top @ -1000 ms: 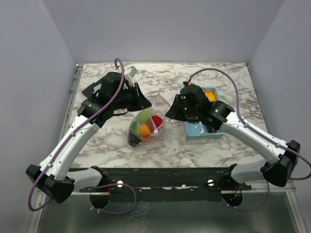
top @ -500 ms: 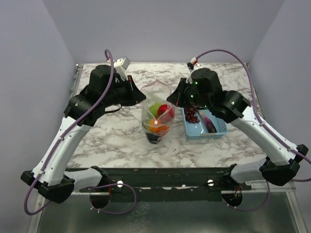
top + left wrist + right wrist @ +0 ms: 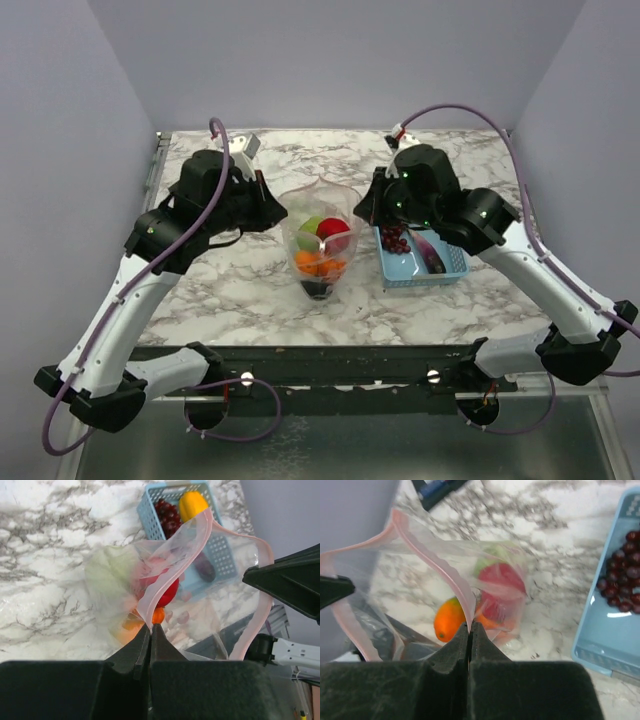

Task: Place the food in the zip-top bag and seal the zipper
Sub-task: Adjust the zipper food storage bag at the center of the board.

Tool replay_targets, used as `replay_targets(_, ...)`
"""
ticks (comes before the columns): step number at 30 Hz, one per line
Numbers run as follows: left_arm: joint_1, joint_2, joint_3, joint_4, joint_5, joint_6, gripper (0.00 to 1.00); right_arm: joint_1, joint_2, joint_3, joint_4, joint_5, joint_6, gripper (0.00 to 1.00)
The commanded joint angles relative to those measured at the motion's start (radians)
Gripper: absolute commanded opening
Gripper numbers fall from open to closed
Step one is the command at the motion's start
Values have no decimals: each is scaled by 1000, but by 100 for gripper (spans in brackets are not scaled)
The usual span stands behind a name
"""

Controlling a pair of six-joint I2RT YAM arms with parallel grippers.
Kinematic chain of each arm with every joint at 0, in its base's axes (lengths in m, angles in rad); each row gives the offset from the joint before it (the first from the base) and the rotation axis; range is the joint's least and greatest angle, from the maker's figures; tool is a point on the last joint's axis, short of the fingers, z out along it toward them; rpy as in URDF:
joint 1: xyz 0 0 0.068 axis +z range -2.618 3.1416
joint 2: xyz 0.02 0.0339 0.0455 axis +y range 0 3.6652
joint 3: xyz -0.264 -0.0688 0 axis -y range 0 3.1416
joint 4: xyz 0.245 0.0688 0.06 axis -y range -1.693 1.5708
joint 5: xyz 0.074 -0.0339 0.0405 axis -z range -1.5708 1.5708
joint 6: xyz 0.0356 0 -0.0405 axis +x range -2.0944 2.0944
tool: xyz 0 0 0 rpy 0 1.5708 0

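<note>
- My left gripper (image 3: 150, 628) is pinched fully closed on the zipper (image 3: 172, 567), the thin pinkish-red strip along the mouth of the zip-top bag (image 3: 320, 250). The strip runs straight out from between my fingertips.
- My right gripper (image 3: 470, 627) is clamped just as tight on the same strip, on the opposite side of the mouth.
- From above, the two grippers flank the bag, the left at its left rim and the right at its right rim. The mouth is held wide open between them and faces up.
- The two sides of the zipper stand well apart, so the bag is unsealed.
- The bag hangs upright over the middle of the marble counter (image 3: 230, 290). Its bottom is down close to the surface; I cannot tell whether it rests there.
- Inside the bag, the green cabbage (image 3: 311, 226) and the red tomato (image 3: 334, 230) sit side by side near the top, and the orange pumpkin (image 3: 318, 265) lies under them.
- At the very bottom is a dark piece (image 3: 318, 288) that I cannot make out through the plastic.
- A light-blue basket (image 3: 420, 278) stands on the counter just to the right of the bag, below my right arm.
- The basket holds the dark grapes (image 3: 396, 238) and a purple eggplant (image 3: 432, 252).
- My left wrist view also shows a yellow piece (image 3: 192, 505) in the basket, right beside the grapes.
</note>
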Motion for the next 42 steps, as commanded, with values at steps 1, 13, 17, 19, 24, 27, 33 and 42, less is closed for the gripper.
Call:
replay_targets(1,2,-73,-225,125,30,-24,0,-4,-3,-220,73,-38,7,0)
replay_targets(13,2,-51,-268,174,45,-12,0,-5,-6,-281,123,-83,-7,1)
replay_targets(17,2,-22,-124,131,37,-12,0,-5,-25,-136,78,-71,-37,1)
replay_targets(19,1,-27,-88,121,23,-16,0,-5,-49,-97,73,-58,-41,1)
replay_targets(24,2,-32,-161,117,-20,-23,0,-5,-64,-189,92,5,-19,1)
replay_targets(27,2,-32,-247,139,-23,-34,0,-5,-41,-296,126,-28,2,1)
replay_targets(33,2,-41,-309,160,-19,-41,0,-5,-30,-383,157,-59,25,1)
replay_targets(42,2,-39,-273,165,-4,-34,0,-5,-54,-257,99,12,-14,1)
